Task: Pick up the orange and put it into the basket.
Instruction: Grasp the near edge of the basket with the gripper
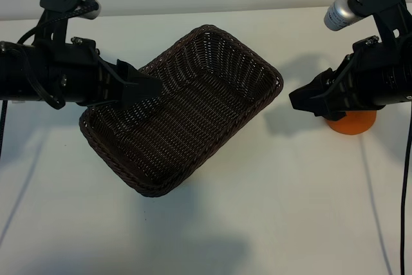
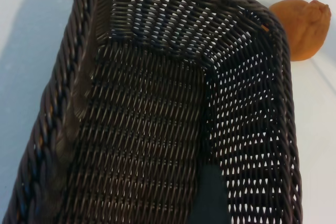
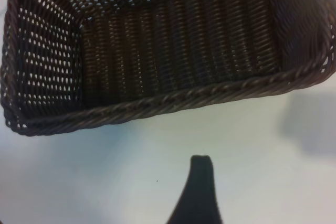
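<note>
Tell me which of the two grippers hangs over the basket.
The left gripper: it reaches over the basket rim. The right gripper hangs beside the basket over bare table, in front of the orange.

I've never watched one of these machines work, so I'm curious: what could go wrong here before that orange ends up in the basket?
The orange sits on the table half hidden under the right gripper, whose own camera does not show it, so a grab could miss. Being round, it may roll away if nudged. The left gripper hovers over the basket, both grippers closed, and could crowd the drop.
</note>
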{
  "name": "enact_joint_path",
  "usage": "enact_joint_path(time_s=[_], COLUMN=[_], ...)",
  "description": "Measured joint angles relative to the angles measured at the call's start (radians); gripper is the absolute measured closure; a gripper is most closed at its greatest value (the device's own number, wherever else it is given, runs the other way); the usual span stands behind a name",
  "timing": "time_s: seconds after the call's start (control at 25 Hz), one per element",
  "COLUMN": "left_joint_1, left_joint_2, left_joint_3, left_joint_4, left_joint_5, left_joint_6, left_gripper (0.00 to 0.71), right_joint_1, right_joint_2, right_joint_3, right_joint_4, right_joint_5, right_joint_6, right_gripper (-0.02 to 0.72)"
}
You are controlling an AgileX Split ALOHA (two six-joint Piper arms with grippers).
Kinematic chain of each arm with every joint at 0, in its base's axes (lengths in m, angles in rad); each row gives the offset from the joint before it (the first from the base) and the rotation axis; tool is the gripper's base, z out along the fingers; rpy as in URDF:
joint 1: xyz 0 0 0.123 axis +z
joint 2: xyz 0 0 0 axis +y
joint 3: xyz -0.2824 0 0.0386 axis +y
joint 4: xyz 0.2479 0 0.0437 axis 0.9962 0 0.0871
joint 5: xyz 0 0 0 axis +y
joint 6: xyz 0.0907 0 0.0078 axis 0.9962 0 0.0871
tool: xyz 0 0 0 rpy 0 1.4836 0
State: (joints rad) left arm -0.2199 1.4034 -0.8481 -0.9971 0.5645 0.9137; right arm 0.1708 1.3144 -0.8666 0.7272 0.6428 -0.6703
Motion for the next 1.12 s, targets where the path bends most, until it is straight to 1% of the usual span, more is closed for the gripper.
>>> enact_joint_path(time_s=[0.16, 0.32, 0.44, 0.52, 0.6, 0.68, 0.72, 0.8, 0.92, 1.0, 1.04, 1.12], left_joint_1=[0.000, 0.000, 0.000, 0.000, 0.000, 0.000, 0.000, 0.000, 0.000, 0.000, 0.000, 0.000], left_joint_2=[0.000, -0.002, -0.021, -0.061, -0.115, -0.180, -0.211, -0.263, -0.317, -0.330, -0.330, -0.330], left_joint_3=[0.000, 0.000, 0.000, 0.000, 0.000, 0.000, 0.000, 0.000, 0.000, 0.000, 0.000, 0.001], left_joint_4=[-0.019, -0.056, -0.045, -0.007, 0.077, 0.182, 0.254, 0.407, 0.688, 0.844, 0.912, 0.997], left_joint_5=[0.030, 0.028, 0.024, 0.003, -0.012, -0.011, -0.009, 0.004, 0.052, 0.104, 0.133, 0.167], left_joint_6=[0.000, -0.006, -0.048, -0.103, -0.194, -0.333, -0.403, -0.603, -0.914, -1.094, -1.178, -1.300], left_gripper=[0.128, 0.128, 0.128, 0.128, 0.128, 0.128, 0.128, 0.128, 0.128, 0.128, 0.129, 0.128], right_joint_1=[0.000, 0.000, 0.000, 0.000, 0.000, 0.000, 0.000, 0.000, 0.000, 0.000, 0.000, 0.000], right_joint_2=[0.000, 0.000, 0.000, 0.000, 0.000, 0.000, 0.000, 0.000, 0.000, 0.000, 0.000, 0.000], right_joint_3=[0.000, 0.000, 0.000, 0.000, 0.000, 0.000, 0.000, 0.000, 0.000, 0.000, 0.000, 0.000], right_joint_4=[0.000, 0.000, 0.000, 0.000, 0.000, 0.000, 0.000, 0.000, 0.000, 0.000, 0.000, 0.000], right_joint_5=[0.000, 0.000, 0.000, 0.000, 0.000, 0.000, 0.000, 0.000, 0.001, 0.001, 0.001, 0.001], right_joint_6=[0.000, 0.000, 0.000, 0.000, 0.000, 0.000, 0.000, 0.000, 0.000, 0.000, 0.000, 0.000], right_gripper=[0.106, 0.107, 0.106, 0.106, 0.106, 0.106, 0.106, 0.106, 0.106, 0.106, 0.107, 0.107])
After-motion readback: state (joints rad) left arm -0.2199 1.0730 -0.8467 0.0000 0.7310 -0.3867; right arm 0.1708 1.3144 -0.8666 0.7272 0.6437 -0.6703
